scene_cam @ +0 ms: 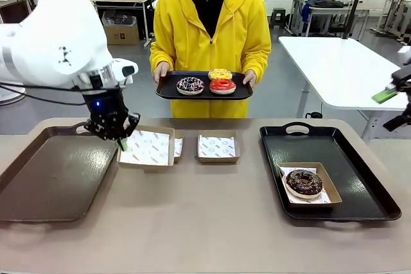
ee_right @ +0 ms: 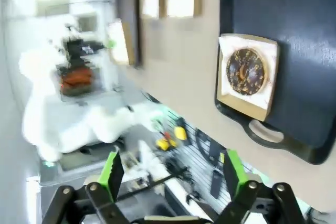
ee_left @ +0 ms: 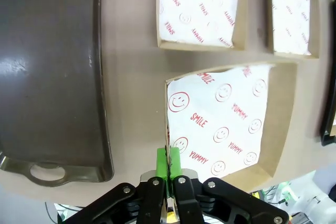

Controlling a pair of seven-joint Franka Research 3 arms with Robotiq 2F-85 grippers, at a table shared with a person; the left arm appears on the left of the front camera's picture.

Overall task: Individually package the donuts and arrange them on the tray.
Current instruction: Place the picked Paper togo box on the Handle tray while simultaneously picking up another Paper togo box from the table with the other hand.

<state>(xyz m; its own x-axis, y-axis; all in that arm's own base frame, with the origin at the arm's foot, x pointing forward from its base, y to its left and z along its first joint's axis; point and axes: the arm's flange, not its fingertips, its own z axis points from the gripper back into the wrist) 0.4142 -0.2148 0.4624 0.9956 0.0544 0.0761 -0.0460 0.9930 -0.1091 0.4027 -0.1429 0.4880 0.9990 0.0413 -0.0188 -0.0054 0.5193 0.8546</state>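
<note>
donuts (scene_cam: 222,86) on held tray (scene_cam: 167,89); paper (ee_left: 220,124) in box (ee_left: 282,124) reads smile, yummy

The tan table (scene_cam: 205,222) is carrying a brown tray (scene_cam: 45,181) at its left, two small boxes (scene_cam: 217,160) mid-table, and a black tray (scene_cam: 361,174) at its right

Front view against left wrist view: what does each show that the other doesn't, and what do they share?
Front, not left wrist: a person holding a black tray with the drizzled donut, red-glazed donut and yellow-iced donut; the sprinkled chocolate donut boxed on the right-hand tray. Left wrist, not front: legible SMILE and YUMMY smiley print on the liner, close-up of green pads pinching the box. Shared: the left gripper, that box, the brown tray, two other empty boxes.
</note>
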